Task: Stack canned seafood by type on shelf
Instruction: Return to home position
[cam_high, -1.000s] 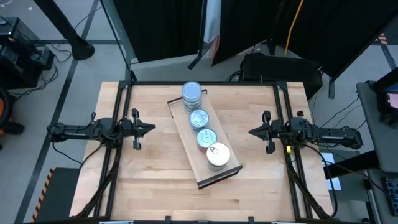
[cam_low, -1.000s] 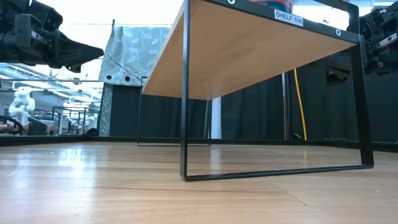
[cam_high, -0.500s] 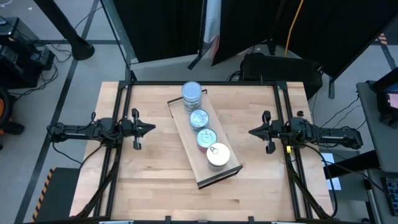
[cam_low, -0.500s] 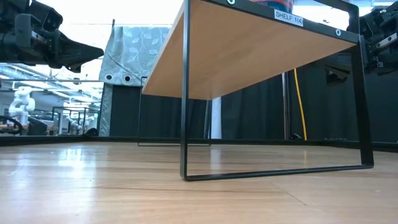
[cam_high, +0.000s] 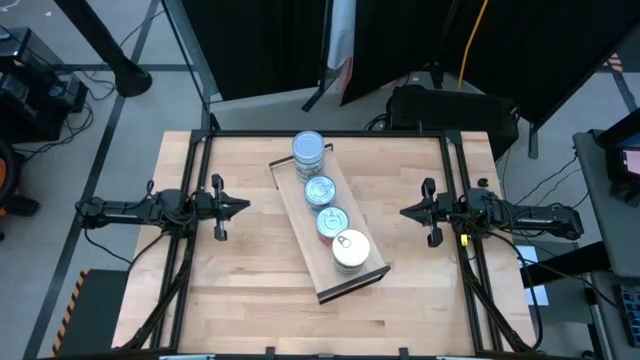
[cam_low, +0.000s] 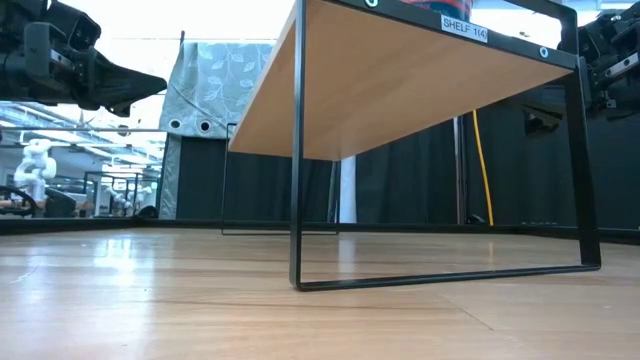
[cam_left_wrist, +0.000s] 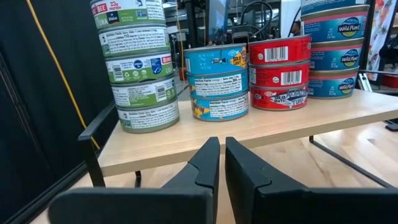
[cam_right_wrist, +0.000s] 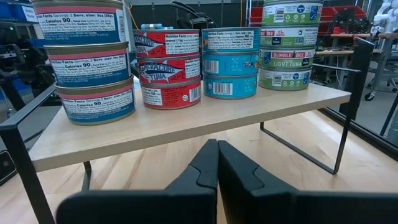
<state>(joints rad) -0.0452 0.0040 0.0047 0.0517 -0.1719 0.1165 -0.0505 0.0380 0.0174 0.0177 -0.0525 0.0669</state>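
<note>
Canned seafood (cam_high: 320, 190) stands stacked on the shelf (cam_high: 345, 281), left tool (cam_high: 244, 208) and right tool (cam_high: 405, 212) closed either side.

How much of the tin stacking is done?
Looks finished: a green stack, teal stack, red stack and dark-blue stack of round flat tins stand on the light-wood, dark-rimmed shelf. Nothing is in hand; the left gripper and right gripper sit shut near the table edges. No loose tins show.
</note>
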